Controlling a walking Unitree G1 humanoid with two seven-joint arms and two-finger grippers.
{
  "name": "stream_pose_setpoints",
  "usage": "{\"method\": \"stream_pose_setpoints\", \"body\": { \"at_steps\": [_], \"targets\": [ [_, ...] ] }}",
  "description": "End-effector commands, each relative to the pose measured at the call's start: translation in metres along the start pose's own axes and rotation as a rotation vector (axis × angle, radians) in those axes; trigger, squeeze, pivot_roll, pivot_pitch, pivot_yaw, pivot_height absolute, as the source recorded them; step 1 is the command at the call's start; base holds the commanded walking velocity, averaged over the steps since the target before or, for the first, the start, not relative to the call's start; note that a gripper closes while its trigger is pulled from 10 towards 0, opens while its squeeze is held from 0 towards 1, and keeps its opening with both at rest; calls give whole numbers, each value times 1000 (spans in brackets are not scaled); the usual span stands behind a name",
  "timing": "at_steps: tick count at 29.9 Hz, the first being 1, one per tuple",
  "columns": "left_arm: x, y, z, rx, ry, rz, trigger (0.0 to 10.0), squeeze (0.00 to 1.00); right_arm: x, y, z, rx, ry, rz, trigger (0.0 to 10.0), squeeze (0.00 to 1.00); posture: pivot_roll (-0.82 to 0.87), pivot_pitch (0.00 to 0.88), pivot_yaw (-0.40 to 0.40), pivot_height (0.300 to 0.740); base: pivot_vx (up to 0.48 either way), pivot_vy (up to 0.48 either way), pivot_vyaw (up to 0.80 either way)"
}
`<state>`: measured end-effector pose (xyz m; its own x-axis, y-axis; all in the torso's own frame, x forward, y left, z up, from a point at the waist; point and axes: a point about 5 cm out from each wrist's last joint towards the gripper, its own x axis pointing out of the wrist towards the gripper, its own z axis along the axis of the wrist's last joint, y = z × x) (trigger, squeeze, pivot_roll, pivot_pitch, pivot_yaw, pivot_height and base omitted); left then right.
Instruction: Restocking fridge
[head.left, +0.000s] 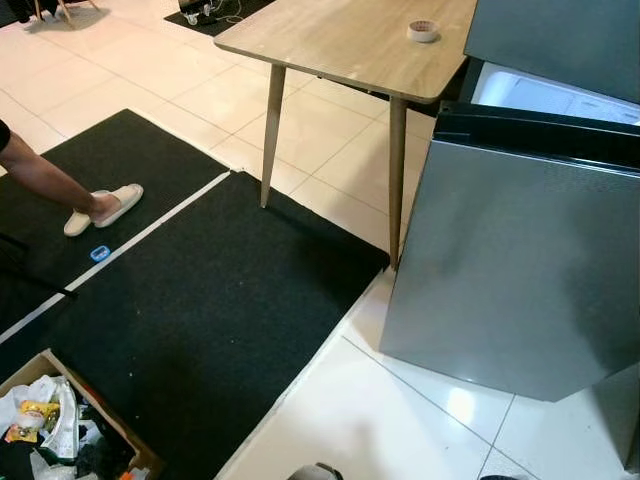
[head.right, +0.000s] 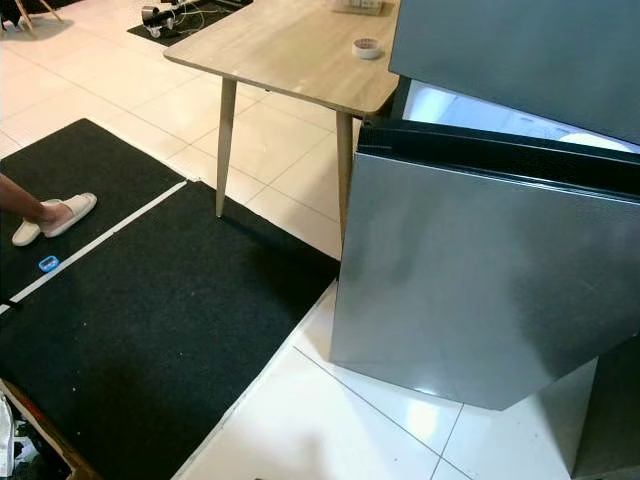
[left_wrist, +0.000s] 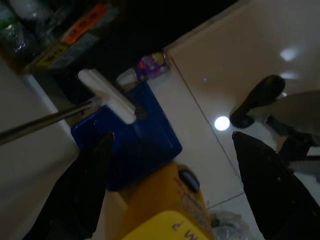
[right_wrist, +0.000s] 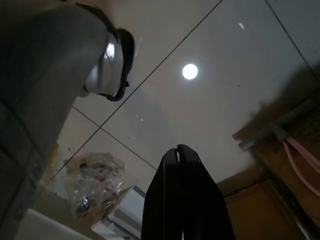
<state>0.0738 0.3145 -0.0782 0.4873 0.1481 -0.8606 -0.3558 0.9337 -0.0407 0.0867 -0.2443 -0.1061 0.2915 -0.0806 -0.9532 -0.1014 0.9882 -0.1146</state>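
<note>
Long black tapered end-effector fingers (right_wrist: 182, 200); perhaps a grey rounded robot foot (right_wrist: 107, 62).

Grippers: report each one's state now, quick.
Left gripper: open, holding nothing.
Right gripper: shut, holding nothing.

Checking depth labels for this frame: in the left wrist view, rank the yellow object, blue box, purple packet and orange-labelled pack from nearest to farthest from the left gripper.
From the left gripper:
1. the yellow object, low between its fingers.
2. the blue box, just beyond.
3. the purple packet, past the box.
4. the orange-labelled pack, farthest, in the dark pile.
</note>
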Motion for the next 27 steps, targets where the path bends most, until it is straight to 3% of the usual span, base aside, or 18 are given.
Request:
{"method": "stream_pose_setpoints", "body": {
  "at_steps": [1,4,8,13,17,27],
  "targets": [
    [4,-14,-6,5,26,-25,10000,0,0,-1,-3,22,8,-3,10000,0,191,116,8,740,0,0,0],
    [9,-23,-1,13,19,-43,10000,0,0,-2,2,37,-8,-9,10000,0,158,103,4,740,0,0,0],
    [21,-55,14,40,-7,-103,10000,0,0,-7,16,59,-50,-19,10000,0,98,55,-19,740,0,0,0],
    [23,-61,17,37,-18,-116,10000,0,0,-7,18,53,-55,-19,10000,0,83,42,-27,740,0,0,0],
    [30,-93,23,86,-25,-184,10000,0,0,-11,30,23,-83,-20,10000,0,25,19,-38,740,0,0,0],
    [33,-109,29,135,-30,-221,10000,0,2,0,31,-21,-73,5,10000,0,71,22,-46,740,110,0,0]
  ]
}}
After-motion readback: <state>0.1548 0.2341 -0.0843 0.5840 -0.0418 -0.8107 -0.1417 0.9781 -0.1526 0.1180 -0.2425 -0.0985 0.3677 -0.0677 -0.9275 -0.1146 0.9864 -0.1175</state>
